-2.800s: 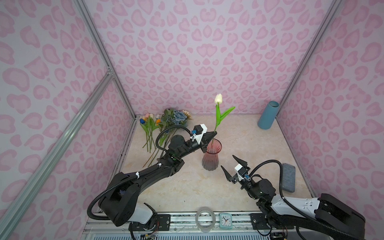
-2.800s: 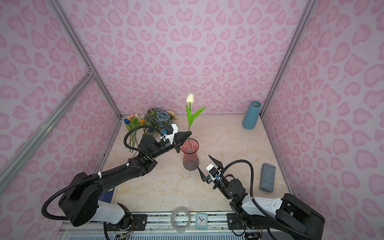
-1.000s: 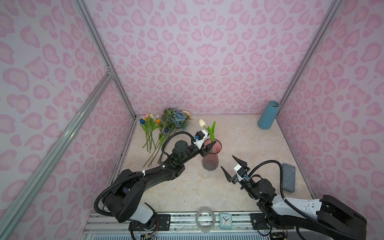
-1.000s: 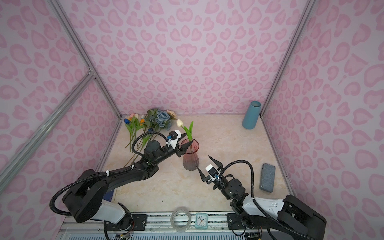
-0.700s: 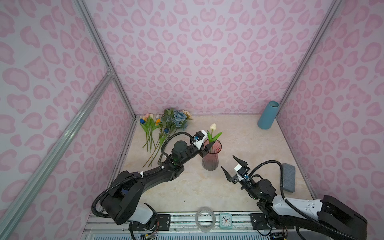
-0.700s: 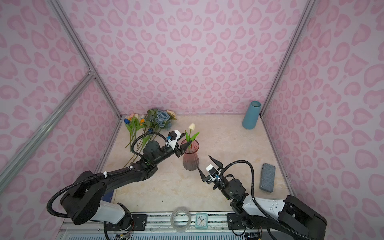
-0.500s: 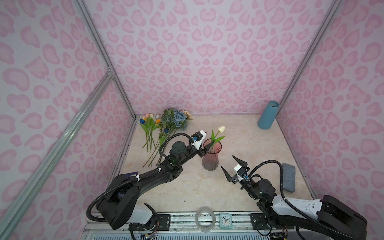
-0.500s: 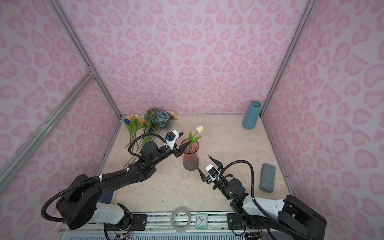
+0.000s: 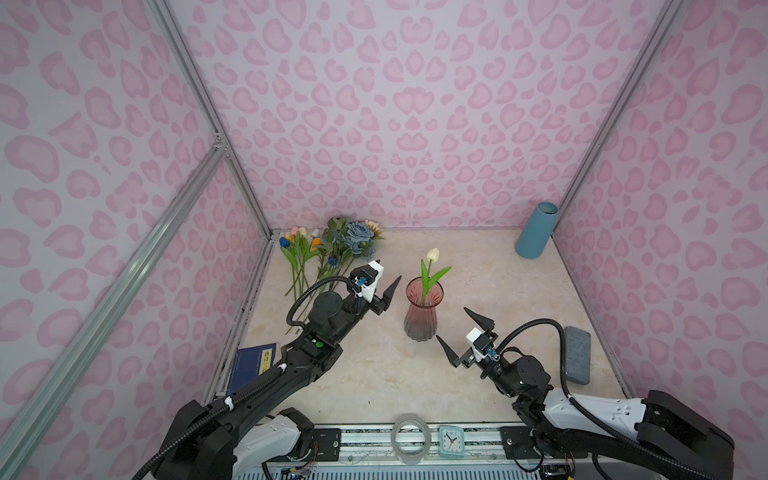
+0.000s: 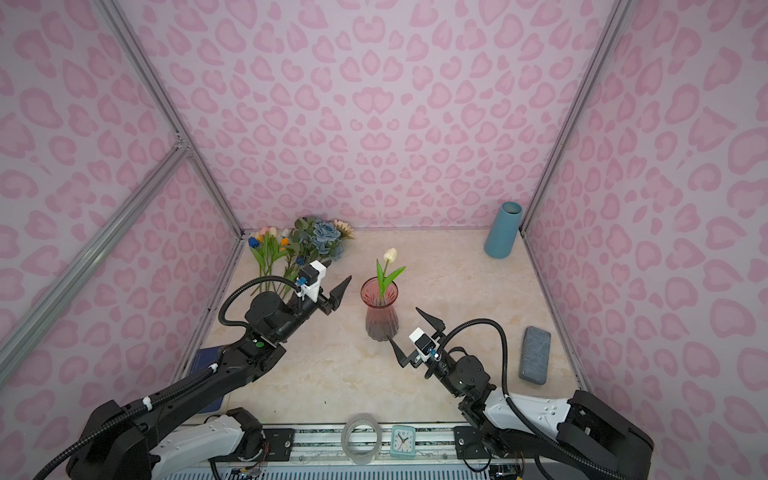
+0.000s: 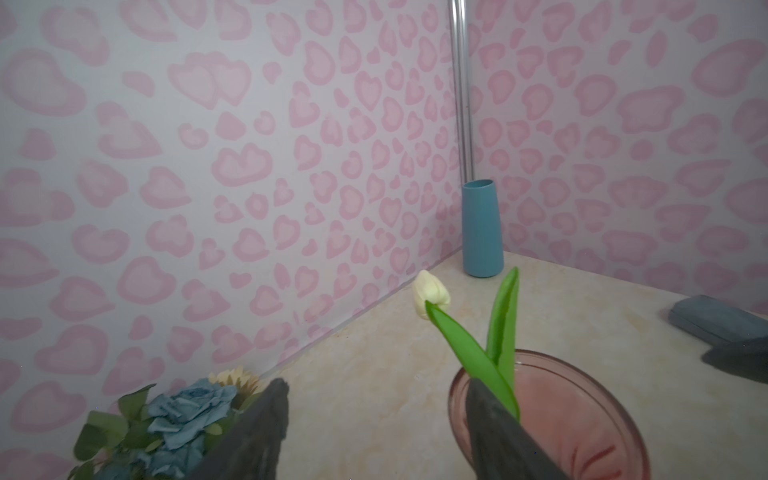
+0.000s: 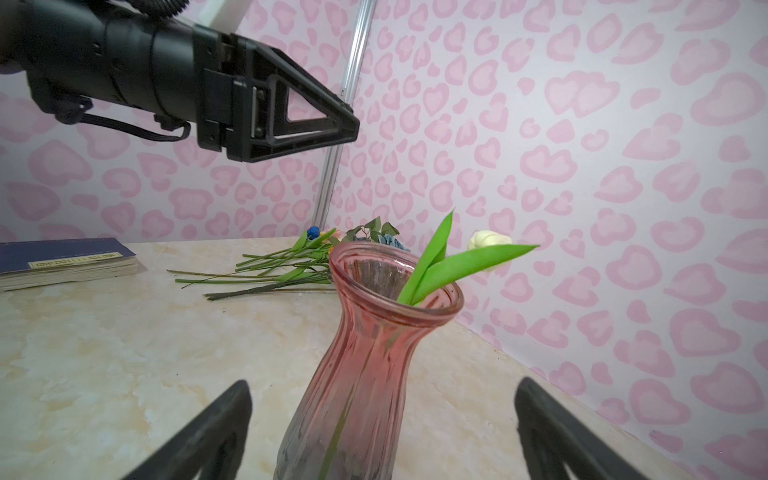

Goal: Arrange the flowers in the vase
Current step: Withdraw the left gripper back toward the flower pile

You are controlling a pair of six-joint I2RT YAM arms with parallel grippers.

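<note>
Nearest me, on the front rail, sit one tape roll [image 9: 395,437] and one small clock [image 9: 451,441]. The right gripper [image 9: 451,324] is spread wide and empty, just short of the pink glass vase [image 9: 420,320]. One grey pad [image 9: 577,355] lies off to the right. One book [image 9: 249,366] is half hidden under the left arm. The left gripper [image 10: 340,270] hangs beside the vase's rim, parted and holding nothing; in a top view its camera block covers one finger. One cream tulip [image 9: 433,254] stands in the vase, leaning against the rim, its lower stem blurred by the glass. The loose flowers [image 9: 332,249] lie in the far left corner, too tangled to count. One blue vase [image 9: 536,230] stands in the far right corner.
</note>
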